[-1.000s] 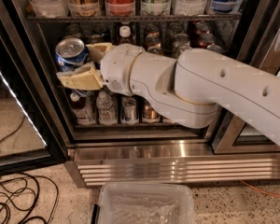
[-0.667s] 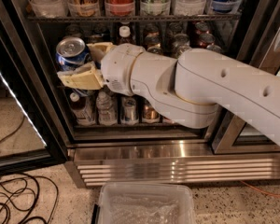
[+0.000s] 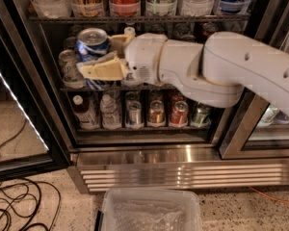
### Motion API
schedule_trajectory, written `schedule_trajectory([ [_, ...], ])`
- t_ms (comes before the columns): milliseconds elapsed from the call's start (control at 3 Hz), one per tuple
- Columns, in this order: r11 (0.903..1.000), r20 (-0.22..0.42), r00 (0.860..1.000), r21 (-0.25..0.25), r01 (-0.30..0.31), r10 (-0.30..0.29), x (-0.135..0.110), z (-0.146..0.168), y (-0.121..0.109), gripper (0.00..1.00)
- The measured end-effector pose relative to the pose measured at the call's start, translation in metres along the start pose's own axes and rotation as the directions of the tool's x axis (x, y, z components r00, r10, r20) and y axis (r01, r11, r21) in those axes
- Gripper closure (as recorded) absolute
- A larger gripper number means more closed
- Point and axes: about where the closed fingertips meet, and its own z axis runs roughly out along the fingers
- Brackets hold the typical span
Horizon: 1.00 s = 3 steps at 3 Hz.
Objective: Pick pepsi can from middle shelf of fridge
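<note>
A smooth white robot arm reaches into the stainless-steel, dark-lined drinks fridge. Its gripper sits at the left front of the dark wire middle shelf, with its cream plastic fingers clamped around the blue aluminium pepsi can. The cylinder tilts, its long axis leaning outward and its silver top facing up towards the room. A clear plastic bin stands on the speckled floor below.

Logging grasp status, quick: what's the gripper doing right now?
The gripper: closed on the pepsi can, at the left end of the middle shelf.
</note>
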Motion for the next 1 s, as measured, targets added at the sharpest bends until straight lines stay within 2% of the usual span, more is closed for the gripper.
schedule_trajectory([
  [333, 0.9947, 0.004, 0.999, -0.088, -0.053, 0.054, -0.007, -0.018, -0.030, 1.00],
  [667, 0.9744, 0.001, 0.998, -0.216, -0.062, 0.063, -0.029, -0.035, -0.020, 1.00],
  [1000, 0.9288, 0.020, 1.000, -0.371, -0.004, 0.012, -0.059, -0.056, 0.025, 1.00],
])
